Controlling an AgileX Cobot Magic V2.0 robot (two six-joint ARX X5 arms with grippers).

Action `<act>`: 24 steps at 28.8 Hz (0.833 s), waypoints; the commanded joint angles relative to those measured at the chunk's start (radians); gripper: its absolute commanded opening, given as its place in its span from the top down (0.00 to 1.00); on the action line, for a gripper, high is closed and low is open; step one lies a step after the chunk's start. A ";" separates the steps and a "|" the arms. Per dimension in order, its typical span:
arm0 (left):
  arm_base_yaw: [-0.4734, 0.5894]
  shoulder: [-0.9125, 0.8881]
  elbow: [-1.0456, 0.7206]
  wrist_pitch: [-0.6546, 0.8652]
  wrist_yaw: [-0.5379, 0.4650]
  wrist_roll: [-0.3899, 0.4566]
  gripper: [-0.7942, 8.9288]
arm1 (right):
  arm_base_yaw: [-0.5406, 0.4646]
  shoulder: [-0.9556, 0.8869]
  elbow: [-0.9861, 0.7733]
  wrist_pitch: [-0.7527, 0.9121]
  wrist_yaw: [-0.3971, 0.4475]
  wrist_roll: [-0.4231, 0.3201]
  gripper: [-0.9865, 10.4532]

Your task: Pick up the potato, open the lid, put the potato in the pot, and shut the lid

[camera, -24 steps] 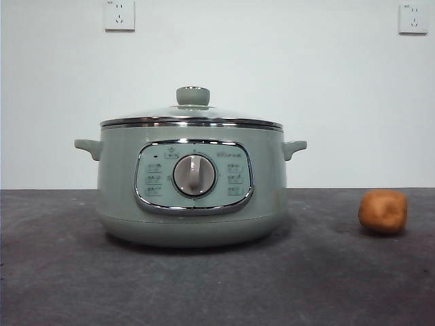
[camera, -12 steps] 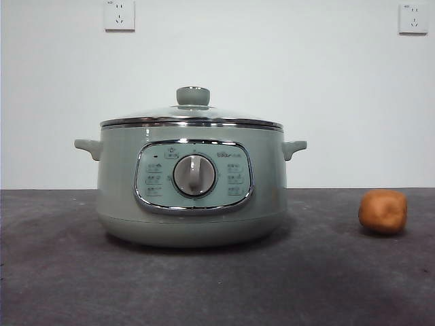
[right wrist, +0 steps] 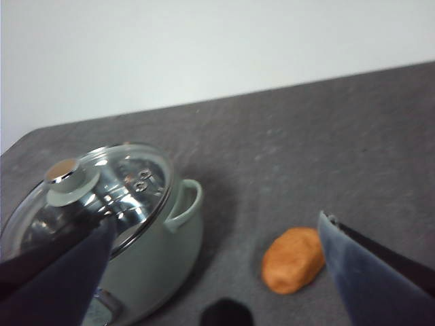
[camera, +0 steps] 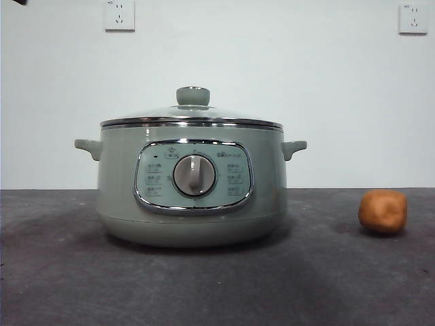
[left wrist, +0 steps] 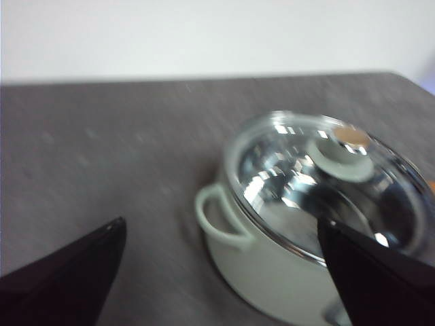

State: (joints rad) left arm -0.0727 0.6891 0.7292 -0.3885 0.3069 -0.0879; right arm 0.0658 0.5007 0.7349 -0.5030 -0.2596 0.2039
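While both grippers hover spread wide, one lidded pot (camera: 190, 197) and one potato (camera: 383, 211) sit apart.

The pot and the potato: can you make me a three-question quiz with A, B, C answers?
1. Where is the potato?
A. on the table beside the pot
B. inside the pot
C. on the lid
2. What colour is the knob on the lid?
A. red
B. pale green
C. black
3. Is the pot open or closed?
A. lid off
B. lid tilted half off
C. lid on, closed

Answers: 1 A, it lies on the grey table apart from the pot. 2 B, it matches the pot. 3 C, the lid sits flat on the rim.
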 commanded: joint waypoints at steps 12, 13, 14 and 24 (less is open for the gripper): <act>-0.016 0.254 0.167 -0.232 0.071 -0.008 0.11 | 0.001 0.402 0.157 -0.317 -0.148 0.034 0.16; -0.020 0.266 0.171 -0.233 0.070 -0.008 0.11 | 0.001 0.436 0.173 -0.329 -0.148 0.050 0.16; -0.027 0.281 0.176 -0.232 0.070 -0.008 0.11 | 0.001 0.492 0.199 -0.342 -0.150 0.055 0.16; -0.067 0.343 0.176 -0.224 0.067 0.022 0.11 | 0.103 0.995 0.529 -0.368 0.107 0.139 0.17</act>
State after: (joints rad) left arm -0.1375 1.0294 0.9039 -0.6189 0.3733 -0.0818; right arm 0.1658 1.4815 1.2610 -0.8742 -0.1600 0.3233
